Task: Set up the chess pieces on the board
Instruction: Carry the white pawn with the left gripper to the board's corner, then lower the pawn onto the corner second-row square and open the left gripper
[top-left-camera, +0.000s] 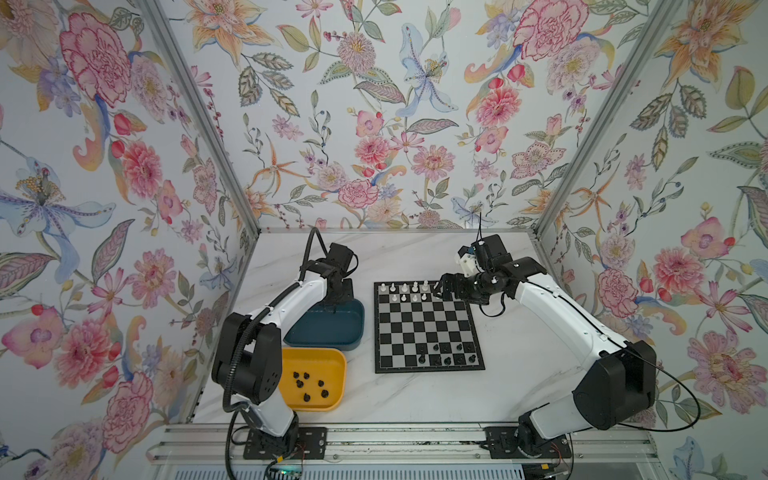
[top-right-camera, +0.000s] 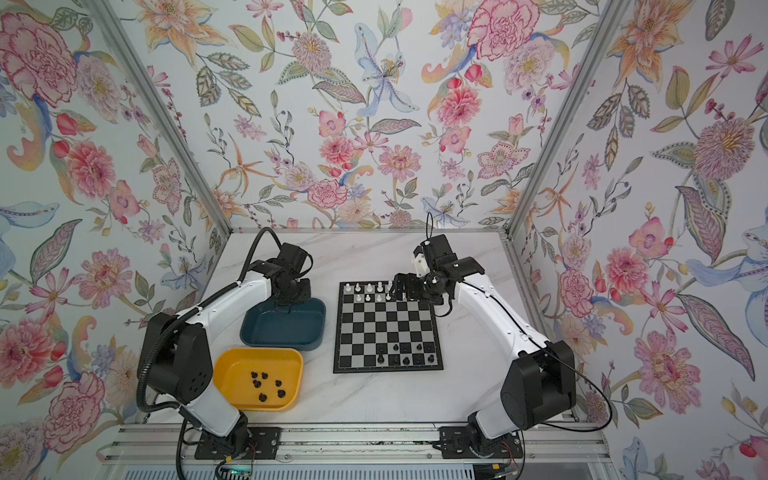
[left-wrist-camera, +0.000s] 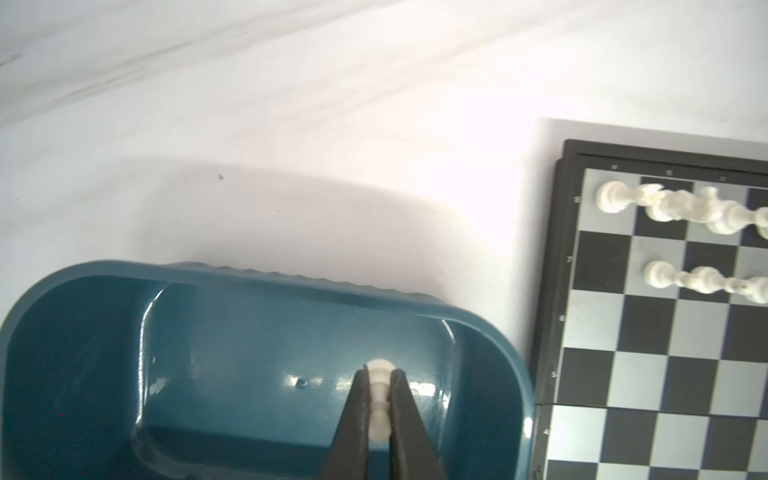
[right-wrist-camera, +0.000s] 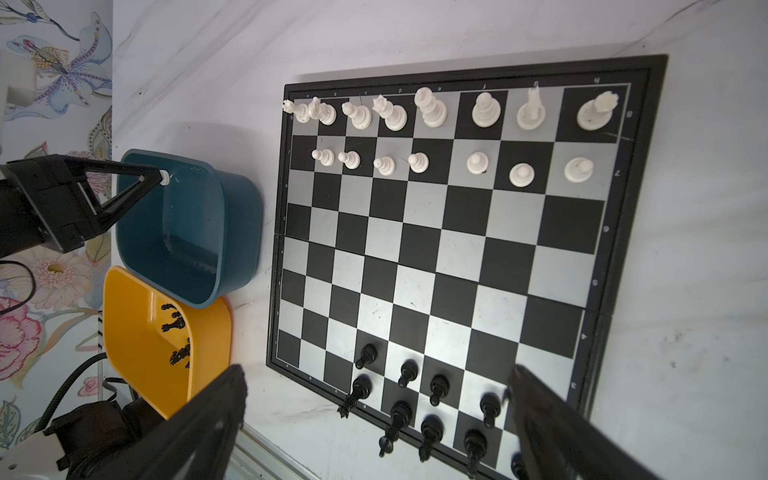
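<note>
Progress looks nearly complete for white and roughly half done for black. On the board (top-left-camera: 428, 328) the white pieces (right-wrist-camera: 432, 109) fill the whole far rank, 8 in a row, and 7 white pawns (right-wrist-camera: 478, 162) stand in the rank just in front; only 1 square there is bare, at the board's left edge. At the board's near edge I count about 9 black pieces (right-wrist-camera: 407, 372) over 2 ranks, gathered toward the board's right, the squares toward its left bare. More black pieces, 6 or 7 as far as I can tell, lie in the yellow tray (top-left-camera: 332, 361) on the surface (top-left-camera: 415, 399) off the board's near left corner. The teal tray (top-left-camera: 332, 332) sits just beside the board's left edge, and over it my left fingers (left-wrist-camera: 357, 415) are closed on 1 white pawn (left-wrist-camera: 379, 368), pinching its stem with a rounded end showing past the tips; it is near the board but not yet over it. I see no other white piece in that tray, so I judge this pawn belongs on the bare square. My right fingers (right-wrist-camera: 544, 419) are spread wide with nothing between them, raised above the board and clear of every piece. What remains, as I read it, is this 1 pawn and then the black pieces from the yellow tray.
</note>
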